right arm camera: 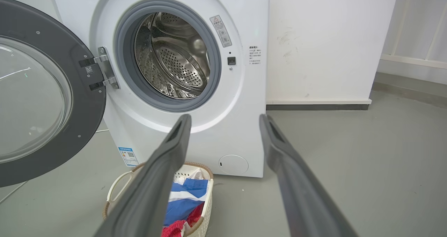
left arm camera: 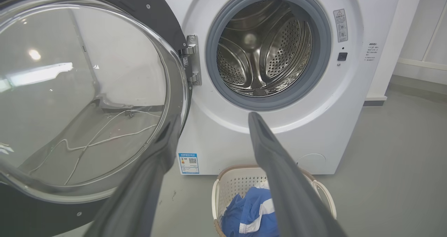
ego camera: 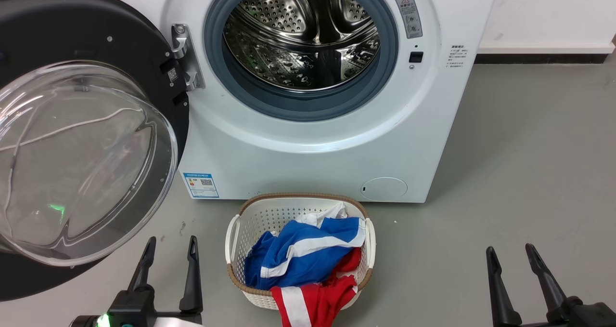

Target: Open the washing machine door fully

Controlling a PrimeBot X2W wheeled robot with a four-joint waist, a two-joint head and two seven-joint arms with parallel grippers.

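Smooth grey floor (ego camera: 529, 182) spreads across the right and bottom, white wall (ego camera: 553, 9) upper right with a dark skirting strip (ego camera: 544, 58) below.

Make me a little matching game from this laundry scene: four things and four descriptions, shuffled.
Things:
1. door
2. drum
3. basket
4. left claw

Descriptions:
A. holds blue and red clothes
B. open, holding nothing
C. swung open on its hinge
D. shiny perforated steel

Pairs: 1-C, 2-D, 3-A, 4-B
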